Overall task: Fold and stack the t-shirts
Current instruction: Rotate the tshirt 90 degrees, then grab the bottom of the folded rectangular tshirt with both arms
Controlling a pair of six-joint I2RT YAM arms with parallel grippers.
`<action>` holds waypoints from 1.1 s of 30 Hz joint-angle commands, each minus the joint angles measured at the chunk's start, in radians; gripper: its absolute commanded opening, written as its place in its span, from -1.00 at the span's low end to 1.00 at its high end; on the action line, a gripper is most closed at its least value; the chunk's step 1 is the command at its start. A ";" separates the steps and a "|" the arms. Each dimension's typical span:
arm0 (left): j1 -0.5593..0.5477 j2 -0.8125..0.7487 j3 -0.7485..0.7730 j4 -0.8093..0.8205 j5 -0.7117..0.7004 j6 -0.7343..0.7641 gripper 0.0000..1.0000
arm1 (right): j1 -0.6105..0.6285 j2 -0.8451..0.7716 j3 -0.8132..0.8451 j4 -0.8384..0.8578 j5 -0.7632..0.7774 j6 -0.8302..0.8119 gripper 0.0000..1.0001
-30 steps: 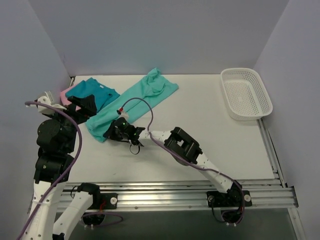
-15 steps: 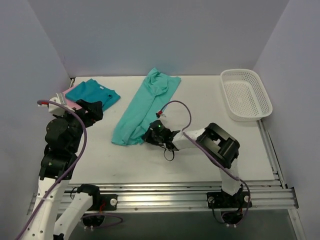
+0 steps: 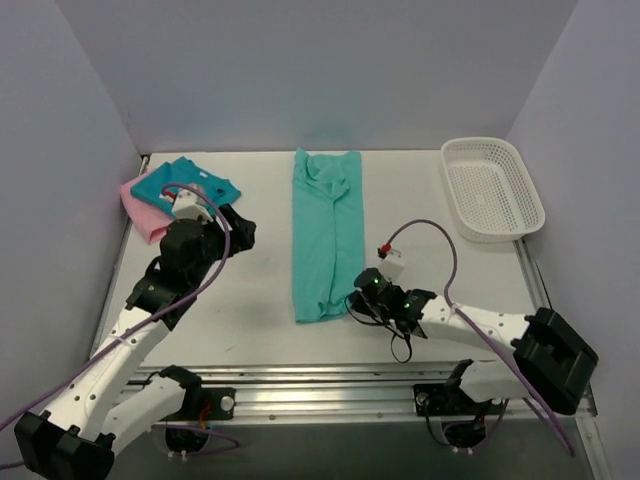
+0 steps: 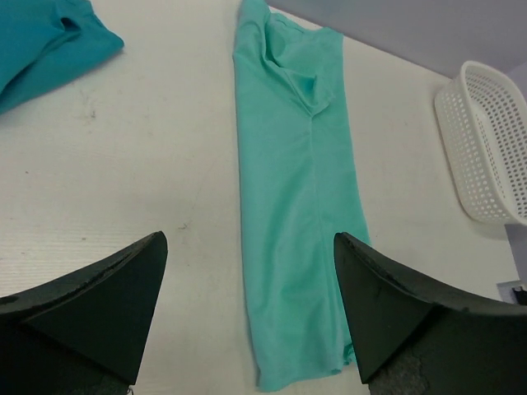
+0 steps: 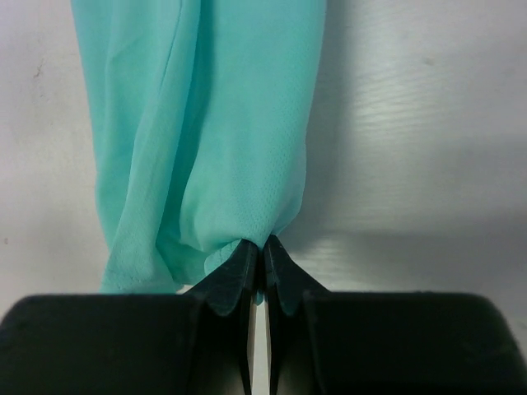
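Pinching sea-green t-shirt [image 5: 206,123] hem, right hand [image 5: 262,247] clamped.

Top cam sits high behind my bases, looking down on the whole tabletop [image 3: 400,180]. Left wrist cam peers forward past my left pincer [image 4: 247,239] — right wrist cam's jammed up close. All three catch the light sea-green tee [image 3: 325,230].

Soft matt cloth of the sea-green t-shirt [image 3: 325,235], smooth matt white table [image 3: 430,220], white plastic mesh of the basket [image 3: 480,141]
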 commanded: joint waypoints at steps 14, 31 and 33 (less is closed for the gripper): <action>-0.426 0.323 -0.102 0.168 -0.297 -0.136 0.66 | 0.054 -0.420 -0.015 -0.487 0.253 0.124 0.93; -0.767 0.456 -0.284 0.228 -0.377 -0.596 0.52 | 0.033 -0.391 -0.162 -0.329 0.117 0.093 0.83; -0.776 0.509 -0.275 0.254 -0.358 -0.616 0.50 | 0.030 -0.351 -0.181 -0.285 0.099 0.098 0.81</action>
